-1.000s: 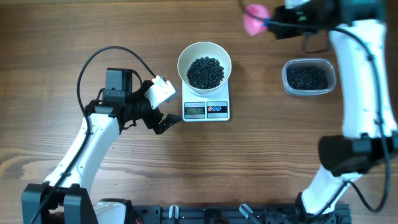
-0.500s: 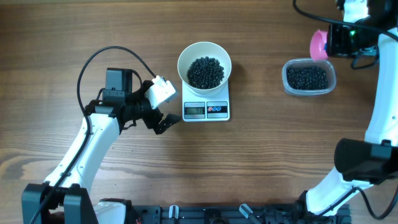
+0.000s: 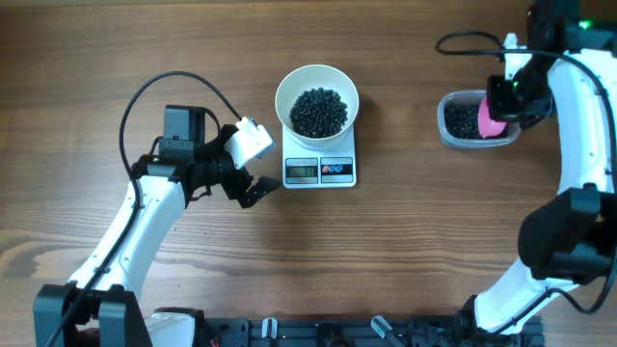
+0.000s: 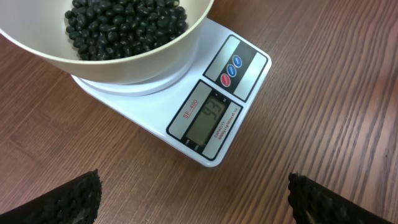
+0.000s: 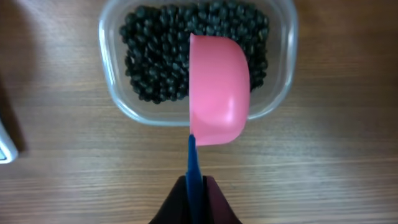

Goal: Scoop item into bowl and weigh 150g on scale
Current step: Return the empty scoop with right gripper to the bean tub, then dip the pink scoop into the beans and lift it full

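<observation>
Pink scoop (image 5: 217, 93) is hanging sideways over the container (image 5: 281, 68), its handle pinched tight in the right gripper (image 5: 193, 198), likely to dig again. Beads (image 3: 318, 111) are sitting in the bowl (image 3: 285, 89) on the scale (image 3: 319, 172), under target. Left gripper (image 4: 199, 200) is hovering wide open beside it, out of the way.

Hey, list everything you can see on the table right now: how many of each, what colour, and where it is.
bowl: one, white, on the scale
black beans: two heaps, black, one in the bowl, one in the clear container
scale: one, white, mid-table, display reads 93
clear container: one, transparent, right side of the table
scoop: one, pink with blue handle, over the container
table: one, brown wood
left gripper: one, open, just left of the scale
right gripper: one, shut on the scoop's handle
</observation>
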